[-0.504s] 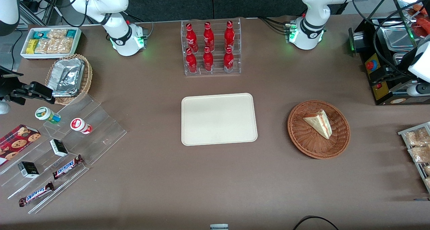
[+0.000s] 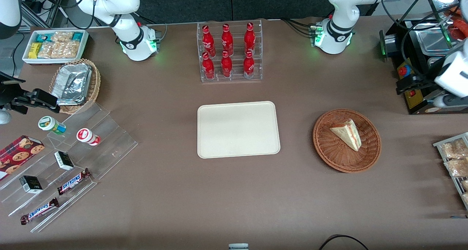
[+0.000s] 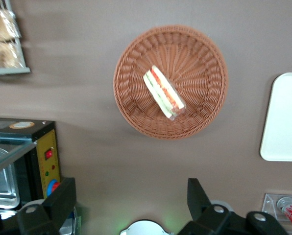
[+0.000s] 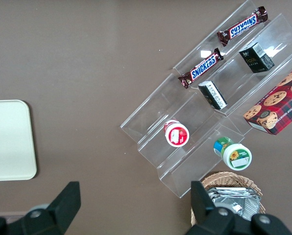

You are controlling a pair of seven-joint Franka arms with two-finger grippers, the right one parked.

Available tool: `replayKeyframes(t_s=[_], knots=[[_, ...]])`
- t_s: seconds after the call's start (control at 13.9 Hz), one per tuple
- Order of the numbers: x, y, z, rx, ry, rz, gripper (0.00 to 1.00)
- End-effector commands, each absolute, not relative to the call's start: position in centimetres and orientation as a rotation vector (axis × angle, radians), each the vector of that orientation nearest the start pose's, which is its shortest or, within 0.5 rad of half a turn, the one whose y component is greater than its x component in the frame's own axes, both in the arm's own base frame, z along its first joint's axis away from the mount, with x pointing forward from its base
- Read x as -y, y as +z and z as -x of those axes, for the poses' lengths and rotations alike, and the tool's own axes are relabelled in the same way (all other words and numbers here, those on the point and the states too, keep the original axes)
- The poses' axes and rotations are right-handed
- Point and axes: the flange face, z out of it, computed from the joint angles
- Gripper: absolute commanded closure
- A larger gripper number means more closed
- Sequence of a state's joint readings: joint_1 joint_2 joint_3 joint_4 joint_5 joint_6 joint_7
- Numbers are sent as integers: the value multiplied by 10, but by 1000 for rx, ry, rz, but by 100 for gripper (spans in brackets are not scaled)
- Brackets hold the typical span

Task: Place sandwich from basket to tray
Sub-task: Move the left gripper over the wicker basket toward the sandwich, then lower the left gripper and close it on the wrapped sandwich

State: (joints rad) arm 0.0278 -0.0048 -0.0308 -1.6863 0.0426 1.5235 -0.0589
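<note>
Sandwich [image 2: 346,134] lay in the basket [image 2: 331,153], resting tilted against the weave with its filling stripe facing up. Tray [image 2: 237,147] sat bare on the table [image 2: 234,199], well apart from the basket, toward the parked arm's end. My hand [image 3: 131,205] hung high above the table at the working arm's end, fingers [image 3: 62,200] spread wide, holding nothing, not yet over the basket.

Risks as I judged them:
- Wedge is soft and film-wrapped; a hard pinch could crush it or slip on the wrap.
- Fingers not turned to suit the wedge's long edge could catch a corner only.
- Descending too deep could snag the wicker and drag the light basket.
</note>
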Motion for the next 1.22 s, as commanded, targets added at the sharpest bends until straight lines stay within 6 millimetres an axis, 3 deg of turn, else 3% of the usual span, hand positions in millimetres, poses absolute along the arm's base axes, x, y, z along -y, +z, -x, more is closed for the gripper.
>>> replayKeyframes(t_s=[0.0, 0.14, 0.65, 1.15], knots=[[-1, 520, -529, 82, 260, 3091, 0], [1, 490, -526, 109, 256, 3089, 0], [42, 396, -516, 645, 50, 3031, 0], [51, 340, -529, 1075, -71, 2950, 0]])
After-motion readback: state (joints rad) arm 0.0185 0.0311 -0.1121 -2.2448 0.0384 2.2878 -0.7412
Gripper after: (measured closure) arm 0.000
